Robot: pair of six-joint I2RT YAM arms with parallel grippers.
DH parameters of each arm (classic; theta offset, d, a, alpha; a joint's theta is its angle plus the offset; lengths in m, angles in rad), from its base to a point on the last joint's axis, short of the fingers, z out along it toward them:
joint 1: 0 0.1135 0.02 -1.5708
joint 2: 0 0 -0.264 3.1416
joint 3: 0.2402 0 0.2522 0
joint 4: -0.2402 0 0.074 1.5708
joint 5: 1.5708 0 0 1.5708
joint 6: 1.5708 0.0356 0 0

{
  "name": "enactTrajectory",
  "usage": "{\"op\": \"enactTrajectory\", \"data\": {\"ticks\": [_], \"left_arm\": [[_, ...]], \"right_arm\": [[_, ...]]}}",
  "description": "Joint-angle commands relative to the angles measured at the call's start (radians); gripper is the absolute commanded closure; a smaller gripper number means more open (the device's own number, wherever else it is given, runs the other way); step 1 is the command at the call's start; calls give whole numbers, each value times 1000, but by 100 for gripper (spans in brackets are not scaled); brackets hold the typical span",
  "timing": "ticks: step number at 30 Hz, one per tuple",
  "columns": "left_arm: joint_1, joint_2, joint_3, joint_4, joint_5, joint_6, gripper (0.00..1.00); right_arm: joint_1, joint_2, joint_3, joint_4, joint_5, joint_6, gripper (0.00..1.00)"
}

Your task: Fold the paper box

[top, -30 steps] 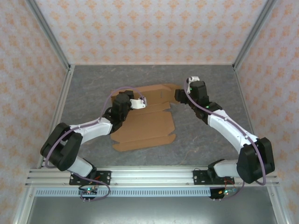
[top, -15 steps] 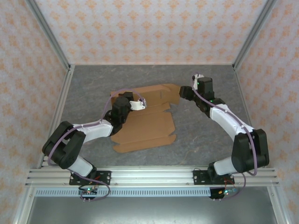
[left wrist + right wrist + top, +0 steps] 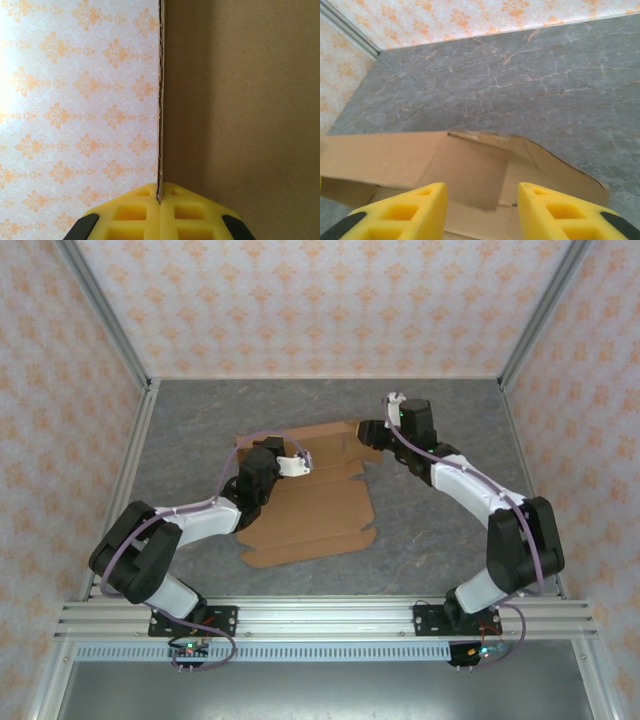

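The right gripper [image 3: 372, 430] has swung left over the partly flat brown paper box [image 3: 312, 512], jaws apart. The left gripper [image 3: 160, 194] clamps a raised panel's edge mid-table [image 3: 440, 530].

R arm [image 3: 470, 490] swung left toward paper box [image 3: 315, 510]; fingers [image 3: 405, 212] narrower.

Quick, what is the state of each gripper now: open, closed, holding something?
Left gripper: closed, pinching an edge of the paper box.
Right gripper: open, holding nothing, just above the paper box.
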Motion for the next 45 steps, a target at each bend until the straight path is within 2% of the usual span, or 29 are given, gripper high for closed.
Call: {"op": "enactTrajectory", "data": {"ticks": [1, 6, 13, 23, 31, 37, 45], "left_arm": [[-12, -22, -17, -7, -2, -12, 100], [-18, -25, -9, -18, -3, -13, 100], [-22, -28, -9, -27, -4, -18, 100], [-24, -34, -6, -32, -7, -21, 100], [-25, -37, -4, -35, -8, -23, 100], [-26, -36, -3, -39, -11, -24, 100], [-27, -36, -2, -39, -13, -29, 100]], "right_arm": [[-2, 48, 57, 3, -2, 30, 63], [1, 20, 51, -55, 30, -35, 64], [24, -98, -27, -85, 187, -366, 63], [120, -52, -23, -53, 293, -688, 56], [157, 4, 23, -92, 328, -780, 54], [159, 35, 48, -65, 351, -778, 56], [158, 71, 62, -34, 354, -712, 66]]}}
